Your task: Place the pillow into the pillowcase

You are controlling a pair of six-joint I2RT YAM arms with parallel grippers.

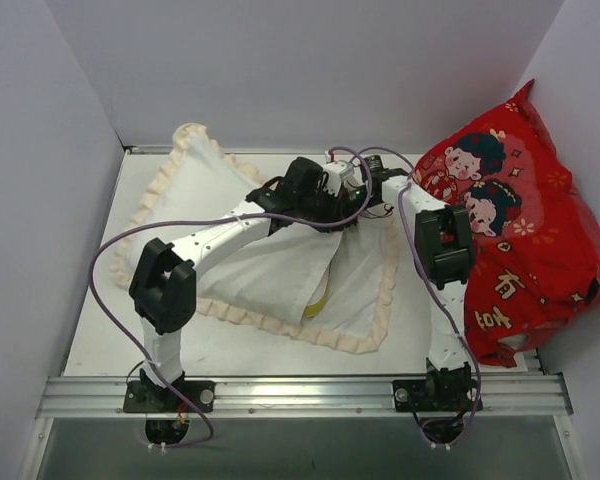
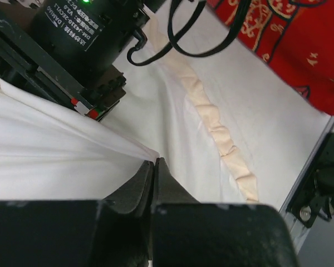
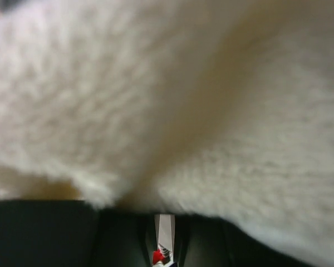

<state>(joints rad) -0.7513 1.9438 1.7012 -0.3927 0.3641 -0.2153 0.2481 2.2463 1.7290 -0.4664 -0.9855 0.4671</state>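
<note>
Pillowcase [image 1: 210, 190] is being pinched by the left gripper [image 2: 156, 162], pillow [image 1: 318, 296] showing toward the near edge; the right gripper [image 3: 165, 219] is slightly open.

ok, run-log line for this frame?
left gripper: shut on pillowcase fabric | right gripper: against fuzzy white fabric, slightly open | pillow: only yellow edge visible under lifted flap | red cushion: against right wall

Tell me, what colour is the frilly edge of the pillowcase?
The frill is cream; left wrist view.
</note>
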